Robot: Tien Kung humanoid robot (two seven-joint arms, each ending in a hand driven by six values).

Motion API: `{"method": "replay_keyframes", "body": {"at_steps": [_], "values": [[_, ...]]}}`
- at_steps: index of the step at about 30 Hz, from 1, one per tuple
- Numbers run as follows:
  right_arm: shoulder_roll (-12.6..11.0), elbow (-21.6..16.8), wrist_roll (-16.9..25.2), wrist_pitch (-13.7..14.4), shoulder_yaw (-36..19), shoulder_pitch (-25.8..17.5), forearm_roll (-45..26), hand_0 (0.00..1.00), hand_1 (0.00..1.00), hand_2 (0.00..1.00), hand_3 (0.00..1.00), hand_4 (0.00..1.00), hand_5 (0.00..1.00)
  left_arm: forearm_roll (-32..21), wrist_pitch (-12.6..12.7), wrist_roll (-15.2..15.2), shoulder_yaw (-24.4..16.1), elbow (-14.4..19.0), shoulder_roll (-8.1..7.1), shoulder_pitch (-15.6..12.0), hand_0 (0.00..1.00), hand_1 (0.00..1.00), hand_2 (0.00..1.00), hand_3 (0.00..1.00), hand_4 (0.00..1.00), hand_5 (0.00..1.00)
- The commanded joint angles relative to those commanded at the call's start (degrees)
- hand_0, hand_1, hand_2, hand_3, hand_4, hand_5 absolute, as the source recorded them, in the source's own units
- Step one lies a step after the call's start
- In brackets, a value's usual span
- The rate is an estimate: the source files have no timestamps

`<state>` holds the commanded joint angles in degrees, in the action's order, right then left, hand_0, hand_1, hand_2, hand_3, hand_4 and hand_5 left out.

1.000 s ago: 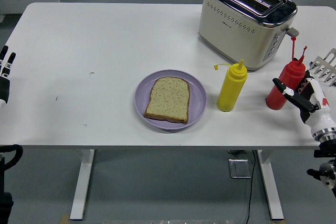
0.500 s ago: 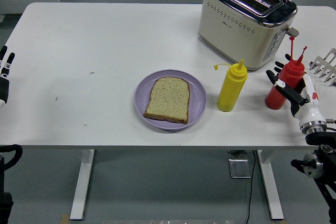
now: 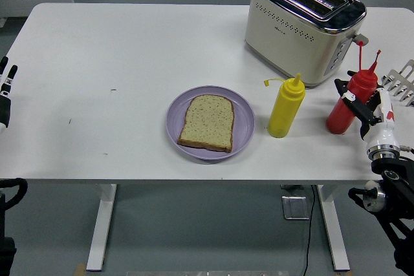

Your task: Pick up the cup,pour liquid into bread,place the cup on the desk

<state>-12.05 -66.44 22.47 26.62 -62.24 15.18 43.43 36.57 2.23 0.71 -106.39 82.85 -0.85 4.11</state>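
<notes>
The right robot hand (image 3: 363,109) is seen at the bench's (image 3: 129,56) right edge, just beside the red squeeze bottle (image 3: 350,104). Its black fingers (image 3: 349,99) reach across the bottle's front to its left side, but whether they are truly closed around it cannot be told, since the contact side is hidden behind the bottle and the hand itself. The black forearm is cut off near the lower right corner. The left robot hand (image 3: 6,92) is only partly shown at the bench's left edge, with straightened fingers holding nothing.

No cup can be made out; the red squeeze bottle is what the right hand attends to. It stands on the bench near the right edge, its long axis nearly vertical with a slight lean, nozzle pointing up, and a small red cap hanging off to the side on a tether. A yellow squeeze bottle (image 3: 285,107) stands upright nearer the middle, apart from the red one, its nozzle also pointing up. A slice of bread (image 3: 207,122) lies flat on a purple plate (image 3: 243,124) toward the near edge. A toaster (image 3: 303,26) is set by the far right corner. A white rack (image 3: 402,80) is cut off at the right edge.
</notes>
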Motion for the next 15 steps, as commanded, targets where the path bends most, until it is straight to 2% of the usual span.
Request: {"method": "replay_keyframes", "body": {"at_steps": [1,2,7,8,13,14,15], "values": [[0.12,0.18,0.25,0.23,0.2,0.1,-0.47,0.564,0.379,0.378,0.412,0.879,0.247,0.0,0.01,0.01,0.0,0.0,0.0,-0.01,0.839,0.857,0.876,0.767,0.663,0.998],[0.18,0.28,0.38,0.34,0.31,0.16,-0.74,0.431,0.289,0.33,0.337,0.853,0.216,0.01,0.02,0.02,0.0,0.0,0.0,-0.01,0.84,0.857,0.877,0.766,0.661,0.998],[0.62,0.99,0.95,0.38,1.3,0.63,-2.28,0.431,0.289,0.33,0.337,0.853,0.216,0.02,0.03,0.01,0.09,-0.04,0.01,-0.1,0.84,0.857,0.877,0.766,0.661,0.998],[0.73,1.2,1.13,0.42,1.45,0.73,-2.67,0.382,0.255,0.318,0.32,0.838,0.197,0.03,0.03,0.01,0.11,-0.05,0.01,-0.13,0.84,0.857,0.876,0.765,0.66,0.998],[1.15,1.84,2.21,0.98,1.82,1.25,-4.23,0.382,0.255,0.318,0.32,0.838,0.197,0.03,0.05,0.02,0.23,-0.06,0.02,-0.2,0.84,0.857,0.876,0.765,0.66,0.998],[1.21,1.92,2.49,1.16,1.89,1.39,-4.35,0.337,0.246,0.316,0.313,0.825,0.186,0.03,0.06,0.03,0.23,-0.08,0.02,-0.21,0.84,0.857,0.877,0.765,0.66,0.998],[1.26,1.98,2.7,1.3,1.94,1.51,-4.44,0.337,0.246,0.316,0.313,0.825,0.186,0.02,0.07,0.03,0.24,-0.08,0.02,-0.22,0.84,0.857,0.877,0.765,0.66,0.998]]}}
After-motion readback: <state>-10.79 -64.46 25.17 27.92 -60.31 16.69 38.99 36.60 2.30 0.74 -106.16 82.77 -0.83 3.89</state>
